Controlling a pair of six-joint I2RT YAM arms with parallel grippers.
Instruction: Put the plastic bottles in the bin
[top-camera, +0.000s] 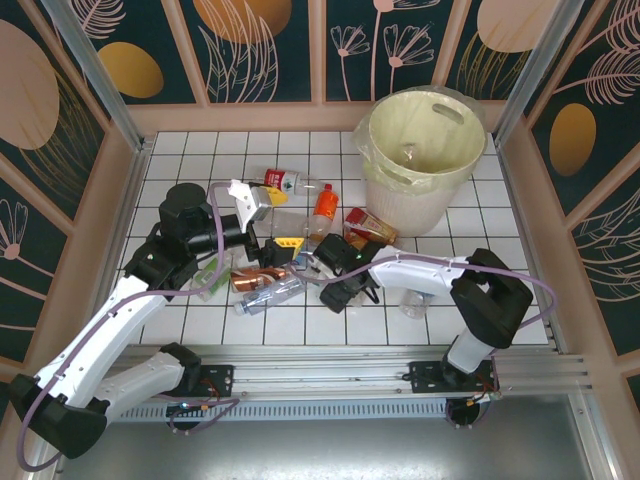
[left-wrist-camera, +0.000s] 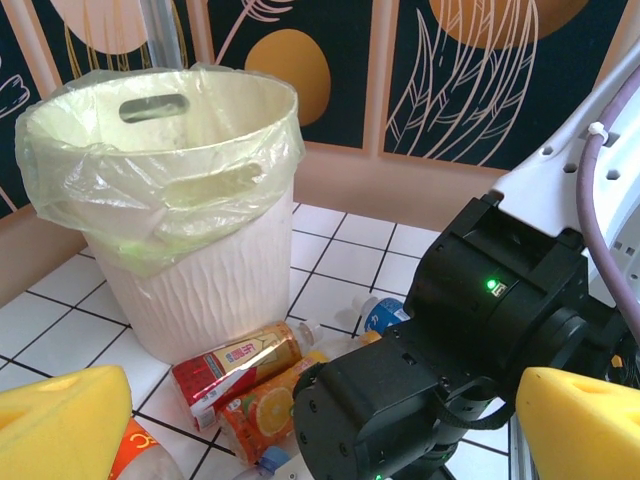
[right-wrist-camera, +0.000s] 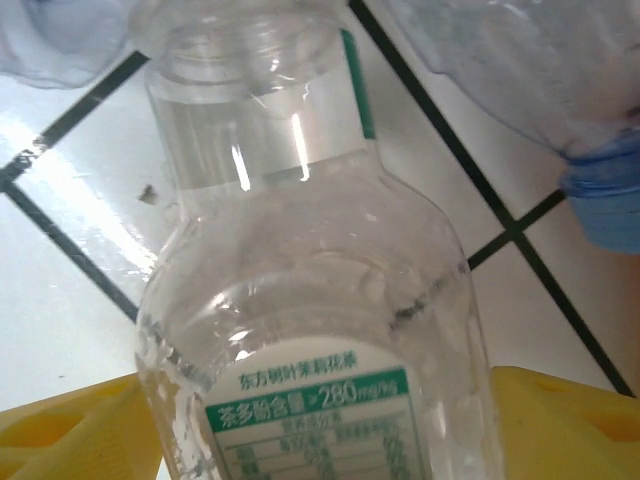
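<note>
The pale-yellow bin (top-camera: 425, 140) with its clear liner stands at the back right, and its ribbed wall (left-wrist-camera: 200, 270) shows in the left wrist view. Several plastic bottles lie in a pile on the tiles: a red-labelled one (top-camera: 280, 180), an orange one (top-camera: 323, 205), a brown one (top-camera: 255, 278). My left gripper (top-camera: 272, 220) (left-wrist-camera: 322, 420) is open at the pile's left side, its yellow fingers (left-wrist-camera: 65, 420) wide apart with nothing held between them. My right gripper (top-camera: 338, 275) (right-wrist-camera: 325, 430) is low over the pile, open around a clear bottle (right-wrist-camera: 320, 300) with a green-and-white label.
Red-labelled (left-wrist-camera: 235, 370) and orange-labelled (left-wrist-camera: 262, 410) bottles lie at the bin's foot, a blue-labelled one (left-wrist-camera: 388, 315) behind them. The right arm's black wrist (left-wrist-camera: 430, 380) sits close in front of my left gripper. A blue-capped bottle (right-wrist-camera: 600, 190) lies beside the one between my right gripper's open fingers. Wooden walls ring the table.
</note>
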